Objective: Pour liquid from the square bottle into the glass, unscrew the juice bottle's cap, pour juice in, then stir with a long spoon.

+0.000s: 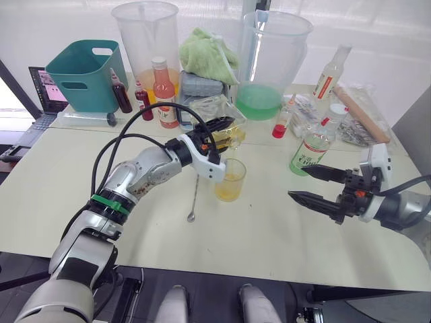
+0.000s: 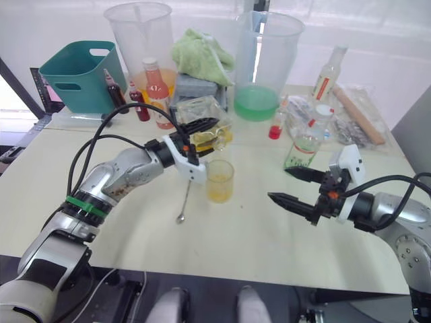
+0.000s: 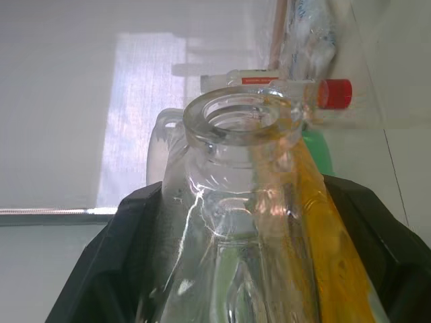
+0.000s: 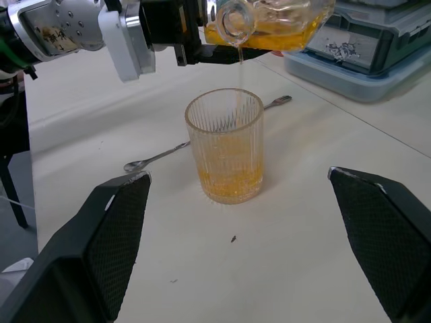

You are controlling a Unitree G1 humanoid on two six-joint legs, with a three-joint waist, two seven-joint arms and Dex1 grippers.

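Note:
My left gripper (image 1: 217, 133) is shut on the square bottle (image 1: 236, 138) and holds it tipped on its side above the glass (image 1: 230, 180). A thin yellow stream falls from the bottle's mouth (image 4: 232, 20) into the glass (image 4: 224, 145), which holds a low layer of yellow liquid. The long spoon (image 1: 194, 198) lies on the table just left of the glass. To the right stands the juice bottle (image 1: 312, 147) with its white cap (image 1: 335, 112) on. My right gripper (image 1: 297, 182) hovers open near the table, right of the glass and in front of the juice bottle.
At the back stand two big clear measuring jugs (image 1: 145, 40) (image 1: 269, 60), a teal bin (image 1: 84, 74), a pink-orange bottle with red cap (image 1: 163, 91), small dark red bottles (image 1: 121, 94), a green cloth (image 1: 205, 54) and a slim red-labelled bottle (image 1: 331, 74).

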